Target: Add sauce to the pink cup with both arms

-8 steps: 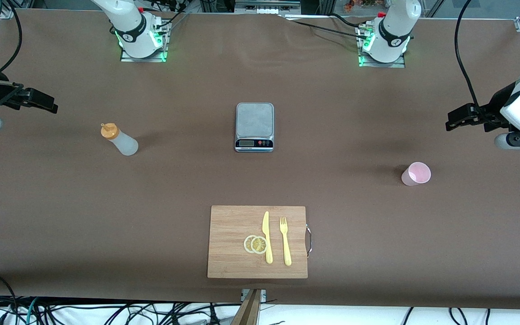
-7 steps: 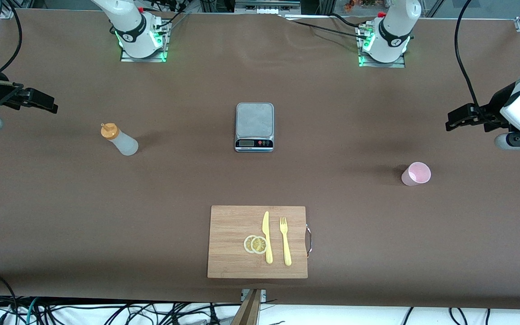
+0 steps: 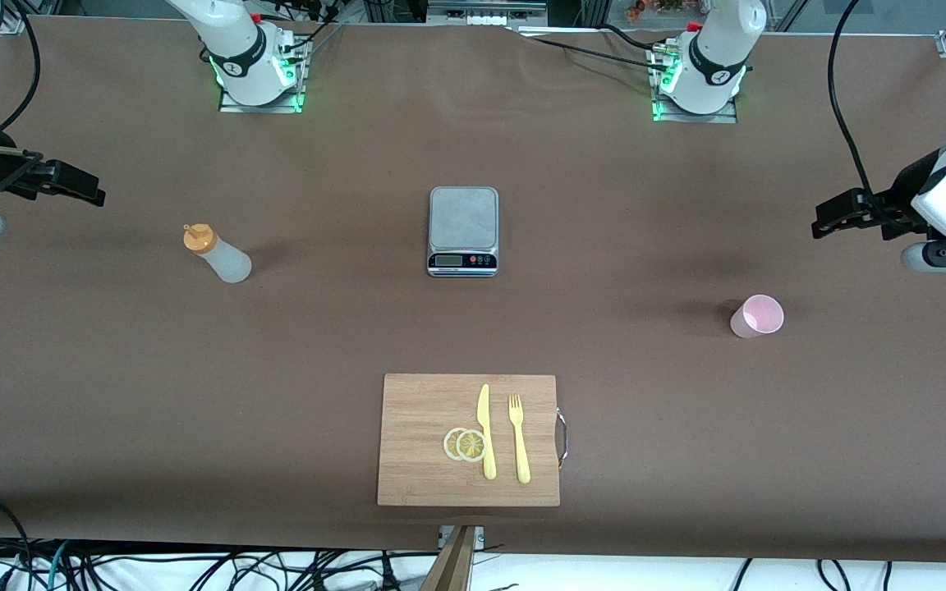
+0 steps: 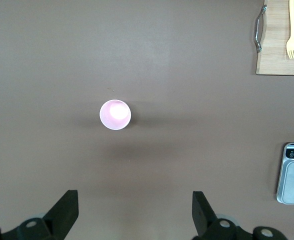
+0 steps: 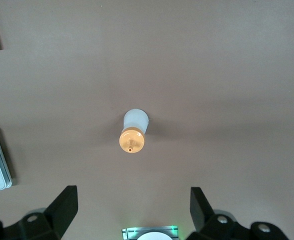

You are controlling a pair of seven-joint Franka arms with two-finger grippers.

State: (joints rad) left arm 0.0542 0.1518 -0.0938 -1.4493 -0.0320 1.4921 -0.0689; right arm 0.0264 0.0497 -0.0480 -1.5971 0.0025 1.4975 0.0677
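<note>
Start of task, nothing gripped yet. Sauce (image 3: 218,253) upright at right arm's end of table; cup (image 3: 757,316) upright at left arm's end, well apart. Right gripper (image 5: 132,207) spread wide, up over sauce. Left gripper (image 4: 134,209) spread wide, up over cup. Next, prob.: descend, straddle each w/ fingers, close.

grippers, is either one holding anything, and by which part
Nothing is held. The left gripper hangs open above the pink cup, the right gripper open above the sauce bottle.
</note>
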